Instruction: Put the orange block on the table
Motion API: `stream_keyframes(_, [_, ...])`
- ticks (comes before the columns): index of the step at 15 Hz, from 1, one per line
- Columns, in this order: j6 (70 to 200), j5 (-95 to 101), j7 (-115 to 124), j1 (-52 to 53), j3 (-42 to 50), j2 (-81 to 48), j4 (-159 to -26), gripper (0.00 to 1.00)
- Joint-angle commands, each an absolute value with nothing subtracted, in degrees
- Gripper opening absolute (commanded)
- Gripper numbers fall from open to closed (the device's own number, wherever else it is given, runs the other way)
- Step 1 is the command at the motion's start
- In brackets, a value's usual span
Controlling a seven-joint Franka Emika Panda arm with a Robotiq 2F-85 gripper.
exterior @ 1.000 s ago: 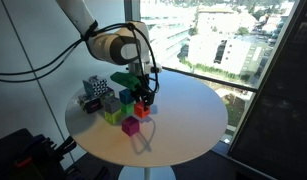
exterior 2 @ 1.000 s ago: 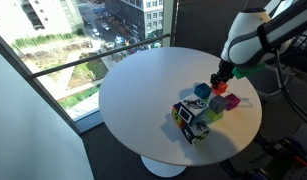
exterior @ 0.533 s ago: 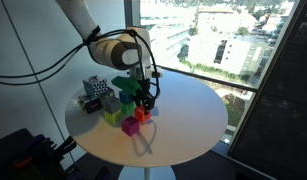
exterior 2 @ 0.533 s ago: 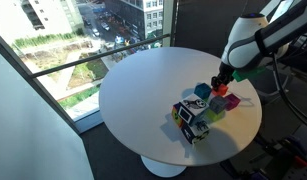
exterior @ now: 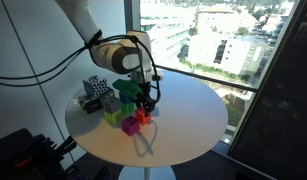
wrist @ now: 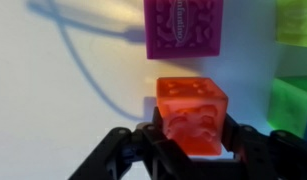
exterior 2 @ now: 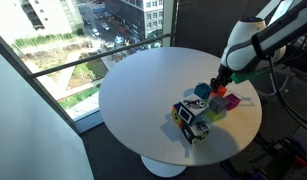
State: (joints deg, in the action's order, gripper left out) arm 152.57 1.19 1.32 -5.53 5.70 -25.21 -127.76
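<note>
Gripper (wrist: pixel 195 142) clamped on the orange block (wrist: pixel 193 108), lower centre of my wrist view | magenta cube (wrist: pixel 185 28) apart, top centre | table (wrist: pixel 48 120) beneath

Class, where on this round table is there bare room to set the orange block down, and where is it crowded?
Bare: the wide window-side stretch of the table, and the strip beside the orange block away from the green cube. Crowded: magenta cube just beyond, green cube alongside.

Cubes crowd one side, open surface elsewhere
In the wrist view, the magenta cube (wrist: pixel 187 28) ahead and the green cube (wrist: pixel 293 105) alongside hem the tool (wrist: pixel 193 142); the opposite surface (wrist: pixel 53 110) lies bare.
</note>
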Motion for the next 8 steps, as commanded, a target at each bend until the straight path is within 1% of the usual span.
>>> stream_keyframes(1, [153.27, -0.57, -1.12, -7.01, 4.40, -26.30, -126.24, 0.29])
stream_keyframes(8, [153.29, -0.64, -1.44, -7.40, 4.30, -27.87, -124.31, 0.29])
